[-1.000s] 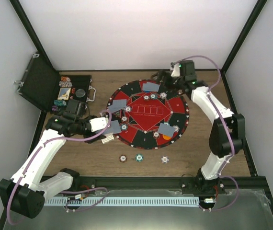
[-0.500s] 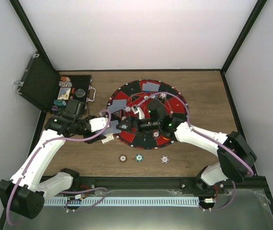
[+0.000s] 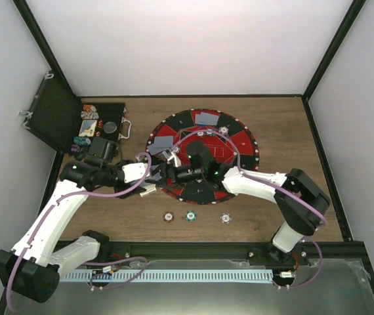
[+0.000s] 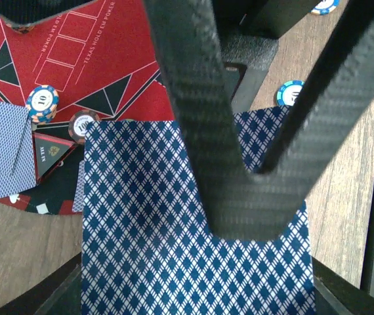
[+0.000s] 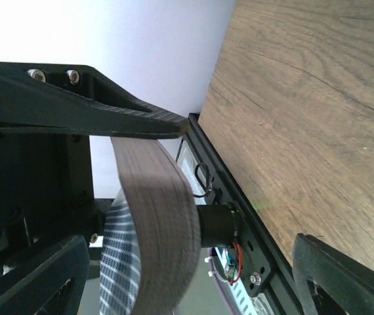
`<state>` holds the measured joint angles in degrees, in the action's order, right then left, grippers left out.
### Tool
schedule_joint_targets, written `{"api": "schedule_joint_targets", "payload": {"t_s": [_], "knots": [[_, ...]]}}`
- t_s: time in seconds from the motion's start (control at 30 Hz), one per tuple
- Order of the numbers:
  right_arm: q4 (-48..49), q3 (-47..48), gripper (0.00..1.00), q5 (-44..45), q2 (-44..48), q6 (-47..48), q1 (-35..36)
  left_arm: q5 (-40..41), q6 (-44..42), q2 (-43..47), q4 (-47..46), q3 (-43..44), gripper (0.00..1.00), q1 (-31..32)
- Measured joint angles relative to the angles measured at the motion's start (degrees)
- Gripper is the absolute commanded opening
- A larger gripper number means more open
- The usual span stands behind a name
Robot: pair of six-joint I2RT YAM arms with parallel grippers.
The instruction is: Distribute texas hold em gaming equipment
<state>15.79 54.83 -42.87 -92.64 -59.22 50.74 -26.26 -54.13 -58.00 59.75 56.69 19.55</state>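
Found left gripper [image 3: 149, 174] clamped on deck [image 4: 141, 262], right gripper [image 3: 166, 163] spread, the bowed deck [image 5: 157, 230] between its fingers. Advise pinching one card alone.

Left pincer [image 3: 151, 175] clamped; right pincer [image 3: 169, 165] apparently open.

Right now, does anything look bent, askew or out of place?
Yes: the blue-diamond-backed deck, seen by the right wrist camera, is bowed into an arc rather than lying flat, so it could crease.
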Motion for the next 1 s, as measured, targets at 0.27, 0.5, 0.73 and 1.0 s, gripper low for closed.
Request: {"api": "schedule_joint_targets", "payload": {"t_s": [0.27, 0.5, 0.73, 1.0], "knots": [[4.5, 2.5, 0.83, -2.8, -4.6, -2.4, 0.9, 0.0, -0.1, 0.0, 0.5, 0.0, 0.07, 0.7], [4.8, 4.9, 0.72, -3.6, -7.6, -2.9, 0.8, -0.1, -0.1, 0.0, 0.5, 0.2, 0.07, 1.1], [4.6, 4.5, 0.64, -3.7, -7.5, -3.0, -0.5, 0.2, -0.1, 0.0, 0.7, 0.4, 0.06, 1.1], [2.7, 0.9, 0.57, -3.3, -3.4, -0.4, -2.3, 0.7, -0.1, 0.0, 1.7, 0.4, 0.06, 1.2]]}}
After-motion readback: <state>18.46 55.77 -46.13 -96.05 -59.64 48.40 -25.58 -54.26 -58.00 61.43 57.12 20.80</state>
